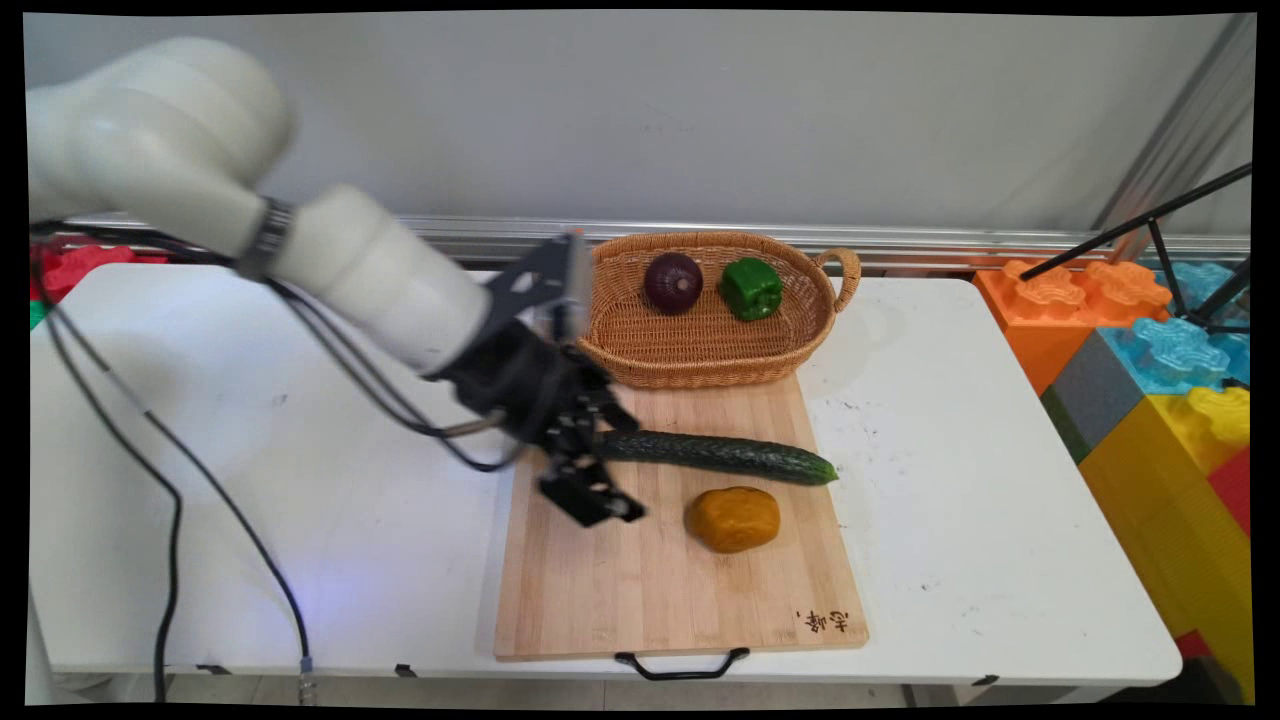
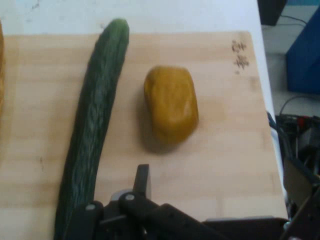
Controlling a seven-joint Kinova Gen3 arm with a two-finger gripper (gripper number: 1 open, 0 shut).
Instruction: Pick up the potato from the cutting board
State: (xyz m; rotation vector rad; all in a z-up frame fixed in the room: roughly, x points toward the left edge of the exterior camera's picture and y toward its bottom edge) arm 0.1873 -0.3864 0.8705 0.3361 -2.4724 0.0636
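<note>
A long dark green cucumber [image 1: 720, 457] lies across the wooden cutting board [image 1: 640, 590]. My black gripper [image 1: 608, 458] is over the board's left part and open, its fingers above the cucumber's left end. An orange-brown rounded lump [image 1: 732, 519], like a potato, rests just in front of the cucumber. In the hand view the cucumber [image 2: 92, 130] runs down the left side past one finger [image 2: 143, 179]. The lump [image 2: 171, 104] lies ahead to the right on the board [image 2: 230, 150]. The other finger is at the lower right edge.
A wicker basket [image 1: 700, 350] stands behind the board with a purple onion [image 1: 673, 282] and a green pepper [image 1: 751, 288] in it. Large coloured foam blocks [image 1: 1160, 380] and a black tripod leg [image 1: 1150, 225] crowd the table's right end. Black cables [image 1: 170, 480] hang at the left.
</note>
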